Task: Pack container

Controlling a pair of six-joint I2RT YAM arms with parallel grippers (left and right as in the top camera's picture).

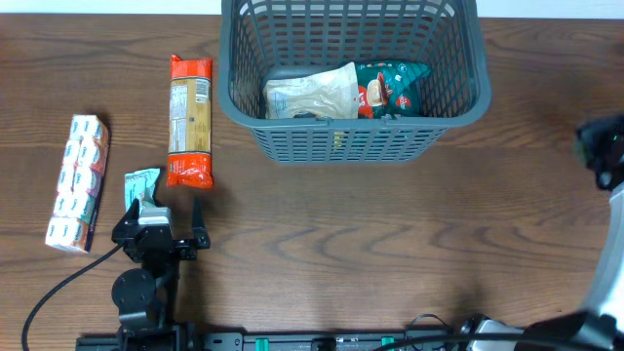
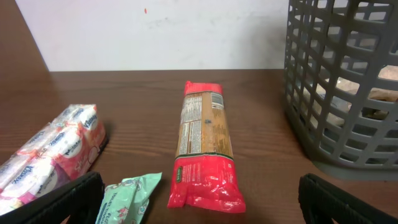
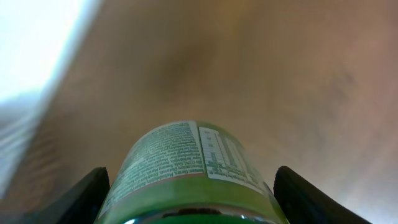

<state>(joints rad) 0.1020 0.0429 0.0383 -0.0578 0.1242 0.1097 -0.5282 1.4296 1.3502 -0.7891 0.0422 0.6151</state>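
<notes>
at the far left lies a white, pink and blue plastic pack of tissues (image 1: 78, 182), a small mint-green packet (image 1: 141, 182) just beside it. the left gripper (image 1: 164, 209), near that packet, stands wide open and empty. a long red and tan pasta packet (image 1: 190, 120) lies left of the large dark grey slotted plastic basket (image 1: 351, 146), set at the far edge of the brown wooden table (image 1: 341, 244), mid-way along, with a white bag (image 1: 312, 93) and a teal bag (image 1: 395, 83) inside. at the right edge, the right gripper (image 1: 597, 146) is partly open, clamped on a green-labelled round bottle (image 3: 186, 165).
</notes>
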